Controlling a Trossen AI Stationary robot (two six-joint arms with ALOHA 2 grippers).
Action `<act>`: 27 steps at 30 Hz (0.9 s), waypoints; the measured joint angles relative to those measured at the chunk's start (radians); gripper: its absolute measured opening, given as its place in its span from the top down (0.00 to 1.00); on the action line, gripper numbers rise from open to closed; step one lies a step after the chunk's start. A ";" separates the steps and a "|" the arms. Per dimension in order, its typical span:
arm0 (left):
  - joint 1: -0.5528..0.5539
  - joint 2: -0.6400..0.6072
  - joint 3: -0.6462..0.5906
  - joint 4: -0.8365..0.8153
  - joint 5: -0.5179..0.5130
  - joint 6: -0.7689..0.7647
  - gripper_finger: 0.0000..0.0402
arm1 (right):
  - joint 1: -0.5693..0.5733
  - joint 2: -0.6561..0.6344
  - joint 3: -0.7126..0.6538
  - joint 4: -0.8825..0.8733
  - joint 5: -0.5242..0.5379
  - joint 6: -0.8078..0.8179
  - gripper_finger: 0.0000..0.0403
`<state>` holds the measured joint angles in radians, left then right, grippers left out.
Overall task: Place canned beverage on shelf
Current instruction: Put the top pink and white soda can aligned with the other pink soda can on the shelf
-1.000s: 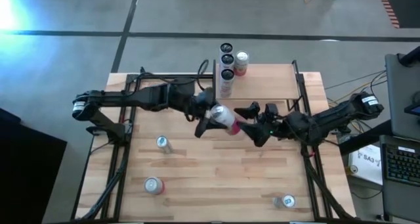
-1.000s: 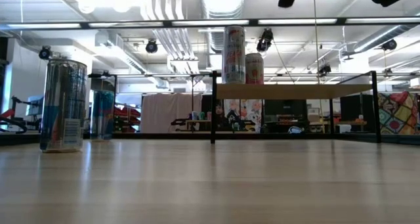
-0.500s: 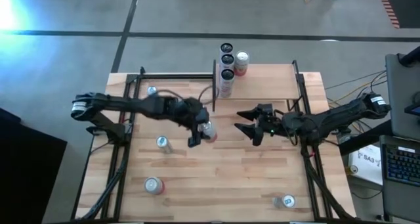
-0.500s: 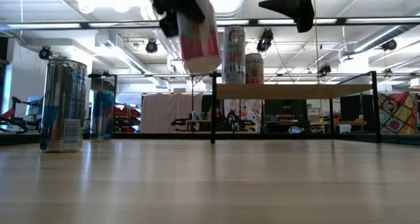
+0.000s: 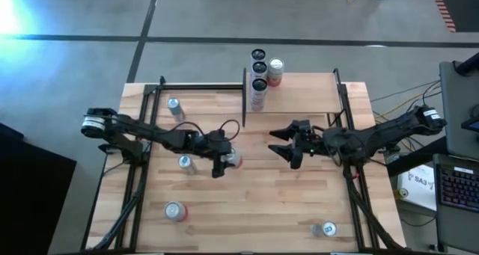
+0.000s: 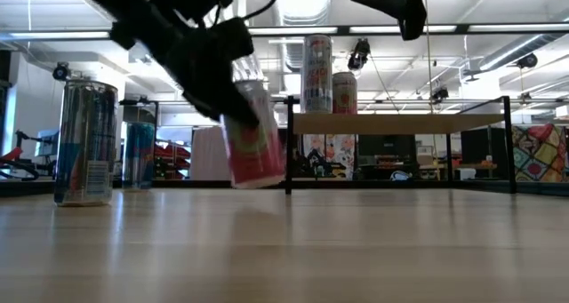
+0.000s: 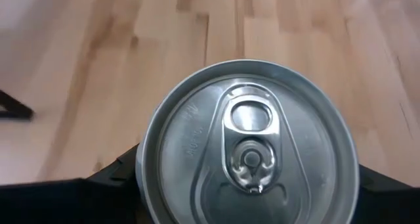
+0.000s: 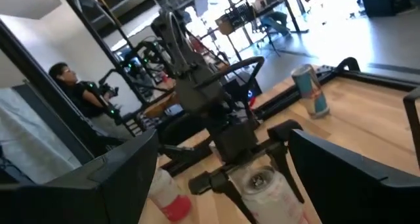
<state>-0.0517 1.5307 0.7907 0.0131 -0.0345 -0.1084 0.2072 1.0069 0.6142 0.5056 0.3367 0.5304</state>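
A pink-and-white beverage can [image 5: 233, 159] hangs tilted just above the tabletop's middle, with my left gripper [image 5: 221, 160] shut on it; in the low view the can [image 6: 255, 141] leans with its top toward the arm. My right gripper [image 5: 281, 144] stands open in the air to the can's right, with nothing between its fingers. The shelf [image 5: 303, 96], a pale panel in black rods, is at the far middle. On its left end stand a row of tall cans [image 5: 258, 77] and a pink can [image 5: 275, 72]. My left gripper pinches the can's side wall just under the top rim [image 7: 146, 175] between its two fingers [image 7: 108, 181], one on each side. The fingers slant down from the table's left. The can sits tilted, silver top [image 7: 248, 145] toward the wrist, its base [image 6: 262, 180] just clear of the table.
Several loose cans stand on the tabletop: far left [image 5: 174, 107], beside the left arm [image 5: 185, 164], near left [image 5: 174, 211] and near right [image 5: 325, 229]. Black frame rods [image 5: 142, 143] run along both table sides. A person [image 8: 69, 86] sits in the room beyond.
My left gripper has come down from high between the two arms toward the table's left and near side, carrying the can away from my right gripper. The can has tipped from lying almost level to nearly upright and now hangs just above the tabletop.
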 joint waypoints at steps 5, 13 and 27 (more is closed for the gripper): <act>-0.002 0.020 -0.027 0.021 0.021 -0.029 0.36 | 0.004 0.054 0.000 -0.005 -0.004 0.033 0.18; -0.013 0.116 0.064 0.021 0.046 -0.040 0.32 | 0.035 0.159 0.056 -0.038 0.012 0.049 0.18; -0.019 0.235 0.418 -0.350 0.106 0.045 0.10 | 0.050 0.460 0.510 -0.750 0.009 -0.056 0.18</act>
<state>-0.0712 1.7656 1.2083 -0.3373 0.0715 -0.0639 0.2573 1.4670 1.1244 -0.2442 0.3452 0.4740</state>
